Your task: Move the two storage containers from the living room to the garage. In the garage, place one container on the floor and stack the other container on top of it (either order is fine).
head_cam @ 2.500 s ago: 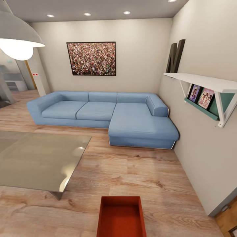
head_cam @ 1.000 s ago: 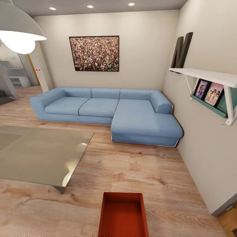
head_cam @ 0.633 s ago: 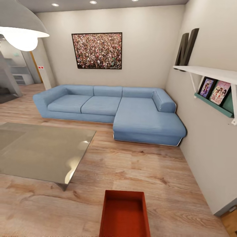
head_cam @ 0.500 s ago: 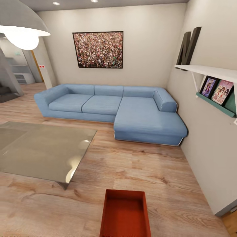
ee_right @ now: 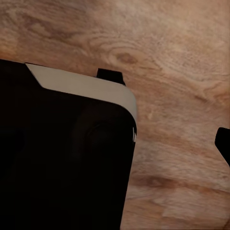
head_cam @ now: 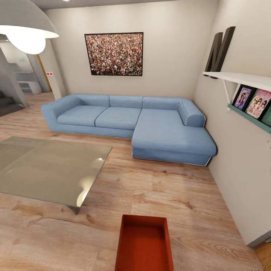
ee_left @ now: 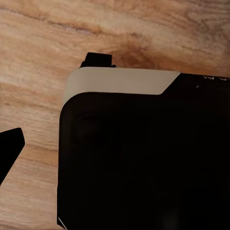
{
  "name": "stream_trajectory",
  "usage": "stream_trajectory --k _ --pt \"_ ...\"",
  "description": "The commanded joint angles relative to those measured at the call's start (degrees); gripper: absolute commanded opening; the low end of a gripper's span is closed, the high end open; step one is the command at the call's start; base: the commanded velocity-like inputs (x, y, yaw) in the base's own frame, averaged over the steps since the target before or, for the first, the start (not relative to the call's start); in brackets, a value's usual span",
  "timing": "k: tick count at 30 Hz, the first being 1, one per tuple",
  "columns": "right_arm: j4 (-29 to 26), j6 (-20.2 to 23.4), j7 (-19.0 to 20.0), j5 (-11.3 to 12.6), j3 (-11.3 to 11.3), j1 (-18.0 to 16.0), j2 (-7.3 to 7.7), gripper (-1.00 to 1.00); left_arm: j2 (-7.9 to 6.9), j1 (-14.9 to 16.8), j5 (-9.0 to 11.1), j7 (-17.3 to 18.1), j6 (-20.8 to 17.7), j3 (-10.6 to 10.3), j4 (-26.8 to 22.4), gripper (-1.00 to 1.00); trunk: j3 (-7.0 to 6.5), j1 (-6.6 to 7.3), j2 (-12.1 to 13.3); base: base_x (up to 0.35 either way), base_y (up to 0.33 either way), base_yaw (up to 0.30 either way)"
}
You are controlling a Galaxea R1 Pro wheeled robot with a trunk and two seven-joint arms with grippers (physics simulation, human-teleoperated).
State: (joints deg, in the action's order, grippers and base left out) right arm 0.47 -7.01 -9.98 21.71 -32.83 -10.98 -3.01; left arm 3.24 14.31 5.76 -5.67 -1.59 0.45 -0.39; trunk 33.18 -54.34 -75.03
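Observation:
One of the storage containers (head_cam: 145, 242), an orange-red lidless box, lies on the light wood-plank floor (head_cam: 165, 192) of the living room, at the bottom middle of the head view and cut off by the frame edge. The left wrist view looks down past my dark base at the planks, with a single black fingertip (ee_left: 9, 148) of my left gripper at the frame's edge. A black fingertip (ee_right: 223, 143) of my right gripper shows the same way in the right wrist view. Nothing lies between the fingers of either gripper.
A blue corner sofa (head_cam: 150, 124) stands against the far wall under a framed picture (head_cam: 114, 54). A low glass table (head_cam: 45, 169) fills the left foreground. A wall shelf (head_cam: 244, 81) juts out on the right. A lamp (head_cam: 26, 34) hangs top left.
The whole head view has shifted: sofa, table and container sit a little higher and further right in the picture, so the camera moved. Nothing in the room has visibly moved.

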Motion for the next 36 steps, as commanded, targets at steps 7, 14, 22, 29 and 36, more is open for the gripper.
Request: stream_trajectory --k 7,14,22,29,36 --pt "0.1 -0.1 0.0 0.8 -0.5 0.0 -0.07 1.00 0.01 0.0 0.6 -0.1 -0.2 0.0 0.0 1.00 0.05 0.00 0.0 0.000 0.000 -0.253" --pt "0.1 0.0 -0.1 0.8 -0.5 0.0 -0.12 1.00 0.01 0.0 0.7 -0.1 -0.2 0.0 0.0 1.00 0.05 0.00 0.0 0.000 0.000 -0.212" --pt "0.1 -0.1 -0.1 0.7 -0.5 0.0 -0.08 1.00 0.01 0.0 0.7 -0.1 -0.2 0.0 0.0 1.00 0.52 0.00 0.0 0.000 0.000 -0.016" --pt "0.1 -0.1 -0.1 0.8 -0.5 0.0 -0.07 1.00 0.01 0.0 0.7 -0.1 -0.2 0.0 0.0 1.00 1.14 0.00 0.0 0.000 0.000 0.000" --pt "0.1 -0.1 -0.1 0.8 -0.5 0.0 -0.07 1.00 0.01 0.0 0.7 -0.1 -0.2 0.0 0.0 1.00 1.77 0.00 0.0 0.000 0.000 0.000"
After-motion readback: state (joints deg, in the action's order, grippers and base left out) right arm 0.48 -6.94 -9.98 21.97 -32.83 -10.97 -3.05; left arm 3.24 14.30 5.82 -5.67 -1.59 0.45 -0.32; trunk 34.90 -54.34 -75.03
